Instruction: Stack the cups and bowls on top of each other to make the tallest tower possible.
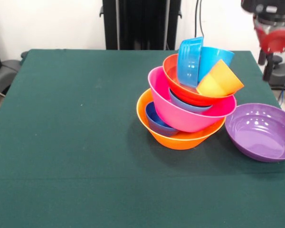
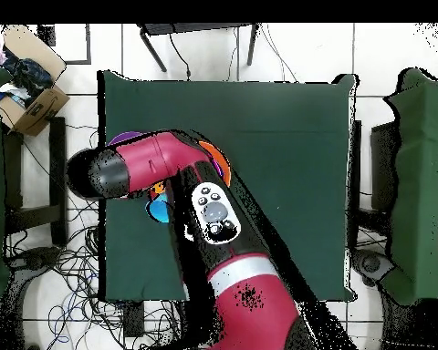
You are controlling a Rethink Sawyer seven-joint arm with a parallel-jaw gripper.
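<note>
Leaning because its bowls nested crookedly, the tower (image 1: 187, 102) stood on the worktop (image 1: 71, 137); the hand's (image 1: 274, 40) opening couldn't be told.

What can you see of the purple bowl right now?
The purple bowl is wide, shallow and glossy, plastic by its look, with faint rings inside. It sits upright and empty on the green table, apart from the tower, just beside the large orange bowl at its base; whether their rims touch is unclear. Its right edge is cut off by the frame. In the overhead view the arm hides nearly all of it.
</note>
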